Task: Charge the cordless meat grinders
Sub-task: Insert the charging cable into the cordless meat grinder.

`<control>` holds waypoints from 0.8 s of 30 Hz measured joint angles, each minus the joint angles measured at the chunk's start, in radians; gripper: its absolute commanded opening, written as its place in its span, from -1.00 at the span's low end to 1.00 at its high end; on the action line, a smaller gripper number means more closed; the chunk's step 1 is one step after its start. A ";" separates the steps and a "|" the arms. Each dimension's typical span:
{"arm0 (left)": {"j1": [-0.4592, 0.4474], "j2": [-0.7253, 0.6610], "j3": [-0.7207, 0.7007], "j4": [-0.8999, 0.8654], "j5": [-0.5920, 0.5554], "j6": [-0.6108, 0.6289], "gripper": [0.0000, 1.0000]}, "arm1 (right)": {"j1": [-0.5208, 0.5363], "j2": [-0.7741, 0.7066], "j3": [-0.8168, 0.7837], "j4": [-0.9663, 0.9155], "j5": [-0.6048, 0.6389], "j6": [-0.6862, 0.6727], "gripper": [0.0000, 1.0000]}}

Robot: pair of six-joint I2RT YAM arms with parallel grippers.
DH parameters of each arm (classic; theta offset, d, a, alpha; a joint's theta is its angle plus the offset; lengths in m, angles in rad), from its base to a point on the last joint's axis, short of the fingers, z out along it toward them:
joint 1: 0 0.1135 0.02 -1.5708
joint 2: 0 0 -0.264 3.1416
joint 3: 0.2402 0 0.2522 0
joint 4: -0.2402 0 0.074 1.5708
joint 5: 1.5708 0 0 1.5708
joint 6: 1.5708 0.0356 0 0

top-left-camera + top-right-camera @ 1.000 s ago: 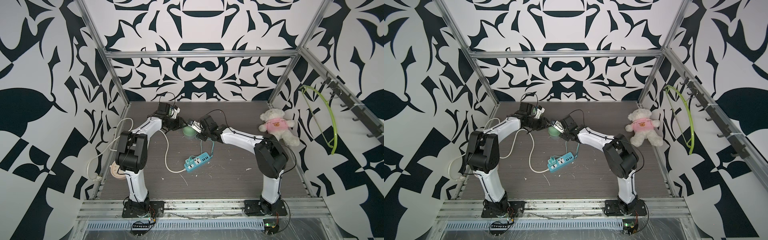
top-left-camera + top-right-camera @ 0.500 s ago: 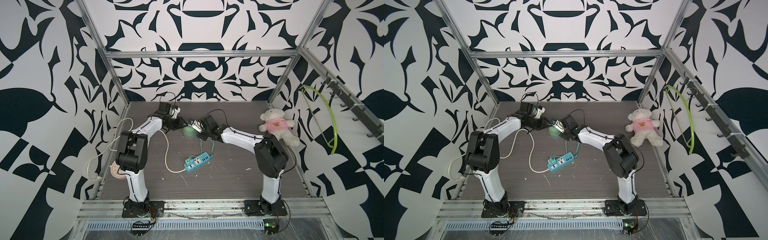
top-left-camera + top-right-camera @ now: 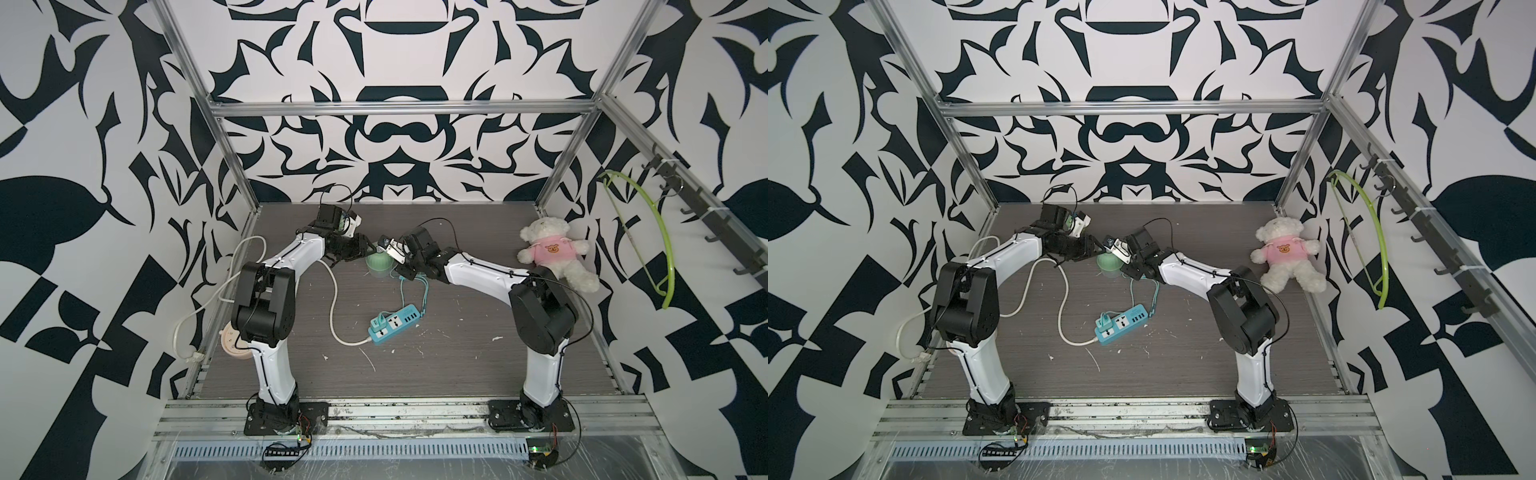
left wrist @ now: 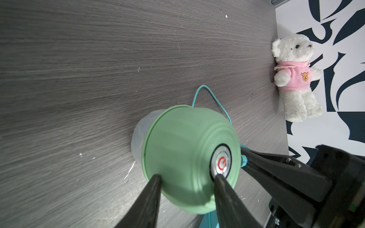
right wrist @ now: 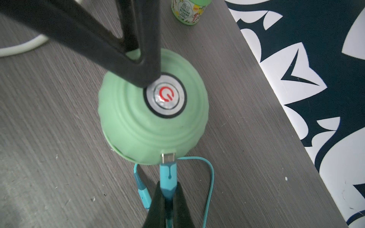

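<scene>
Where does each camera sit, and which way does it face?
Top view: high in front, facing down onto table; left arm, right arm whole.
Top view: beside it, same aim at table; same arms.
Left wrist: on left arm, facing meat grinder; left tool shows.
Right wrist: on right arm, facing plug; right tool shows.
Shared: both wrist views show the power button.

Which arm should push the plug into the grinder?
Right. The right gripper is shut on the plug, whose tip sits at the port of the grinder. The left gripper is partly open at the grinder's top, likely steadying it.
</scene>
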 measured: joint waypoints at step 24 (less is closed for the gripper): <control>-0.020 0.054 0.092 0.001 -0.140 -0.152 0.02 | -0.001 0.000 0.000 0.023 -0.089 0.005 -1.00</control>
